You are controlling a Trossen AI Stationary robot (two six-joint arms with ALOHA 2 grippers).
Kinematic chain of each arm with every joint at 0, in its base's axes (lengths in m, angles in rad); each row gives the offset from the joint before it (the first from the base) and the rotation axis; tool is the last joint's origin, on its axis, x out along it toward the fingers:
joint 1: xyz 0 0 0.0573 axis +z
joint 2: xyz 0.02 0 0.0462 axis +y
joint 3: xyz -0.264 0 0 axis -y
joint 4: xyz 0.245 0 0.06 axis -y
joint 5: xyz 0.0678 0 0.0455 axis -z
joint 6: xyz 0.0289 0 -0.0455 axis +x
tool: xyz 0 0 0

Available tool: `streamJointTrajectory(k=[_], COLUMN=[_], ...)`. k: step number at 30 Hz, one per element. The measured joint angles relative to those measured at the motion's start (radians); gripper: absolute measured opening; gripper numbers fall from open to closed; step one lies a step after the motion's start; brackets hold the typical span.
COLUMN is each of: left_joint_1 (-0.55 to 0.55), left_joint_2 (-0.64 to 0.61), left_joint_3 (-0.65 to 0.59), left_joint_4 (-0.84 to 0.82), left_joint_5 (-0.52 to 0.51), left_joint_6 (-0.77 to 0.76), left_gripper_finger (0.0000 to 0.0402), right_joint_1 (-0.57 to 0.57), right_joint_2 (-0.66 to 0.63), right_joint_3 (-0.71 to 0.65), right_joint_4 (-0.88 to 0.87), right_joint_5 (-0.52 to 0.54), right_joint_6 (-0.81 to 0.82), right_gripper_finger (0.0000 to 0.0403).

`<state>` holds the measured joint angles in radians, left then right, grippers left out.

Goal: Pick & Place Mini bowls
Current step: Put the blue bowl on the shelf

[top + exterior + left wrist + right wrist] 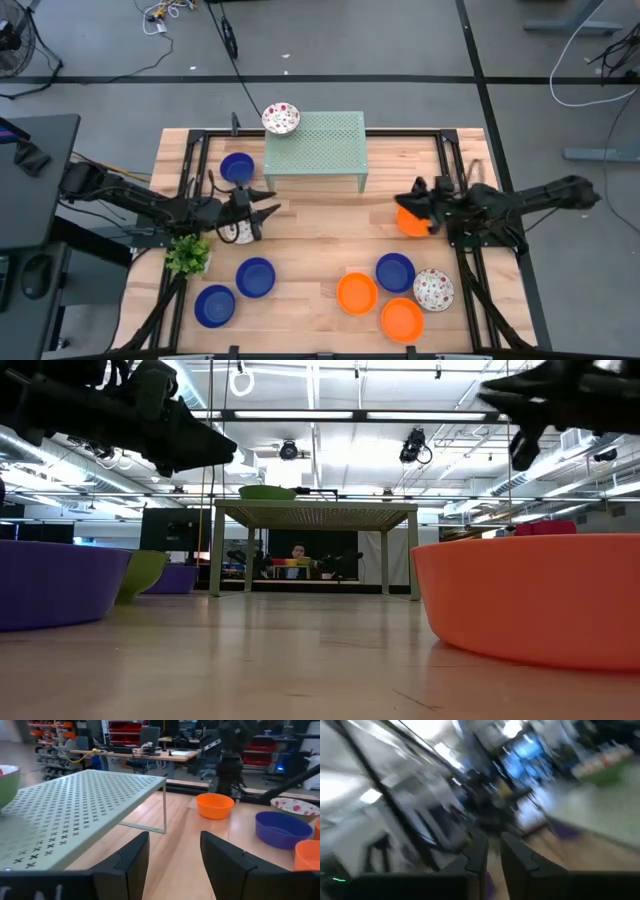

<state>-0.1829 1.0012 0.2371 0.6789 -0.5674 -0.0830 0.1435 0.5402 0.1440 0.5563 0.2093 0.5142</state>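
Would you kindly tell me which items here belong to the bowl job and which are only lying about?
Job:
blue bowls
orange bowls
speckled bowls, one on the stand
left gripper, open, empty
right gripper, over an orange bowl

Lying about:
mesh stand
plant

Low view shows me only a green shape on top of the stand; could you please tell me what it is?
Observer: It is a speckled bowl, white with red inside, resting at one corner of the mesh stand.
Operator: Thank you. Is the left gripper holding anything?
Observer: No. The left gripper is open, with nothing between its fingers, and points along the side of the stand.
Operator: And where is the right gripper?
Observer: From above, the right gripper is over an orange bowl at the table's right side; whether it grips the bowl I cannot tell.
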Motion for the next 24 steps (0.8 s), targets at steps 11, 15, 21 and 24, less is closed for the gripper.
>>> streamJointTrajectory(k=[11, 15, 21, 24], left_joint_1=[0.001, 0.001, 0.001, 0.001], left_joint_2=[0.000, 0.000, 0.000, 0.000], left_joint_3=[0.000, 0.000, 0.000, 0.000], left_joint_4=[-0.044, -0.062, -0.067, -0.075], left_joint_5=[0.015, 0.015, 0.015, 0.016], left_joint_6=[0.024, 0.025, 0.025, 0.024], left_gripper_finger=[0.0181, 0.0181, 0.0181, 0.0181], right_joint_1=[0.040, 0.023, 0.031, 0.069], right_joint_2=[0.563, 0.716, 0.888, 0.949], right_joint_3=[0.720, 0.843, 0.968, 0.975], right_joint_4=[-0.916, -0.944, -1.230, -1.385], right_joint_5=[-0.115, -0.237, -0.438, -0.512], right_joint_6=[-0.049, 0.064, 0.049, -0.050], right_gripper_finger=[0.0010, 0.0040, 0.0115, 0.0156])
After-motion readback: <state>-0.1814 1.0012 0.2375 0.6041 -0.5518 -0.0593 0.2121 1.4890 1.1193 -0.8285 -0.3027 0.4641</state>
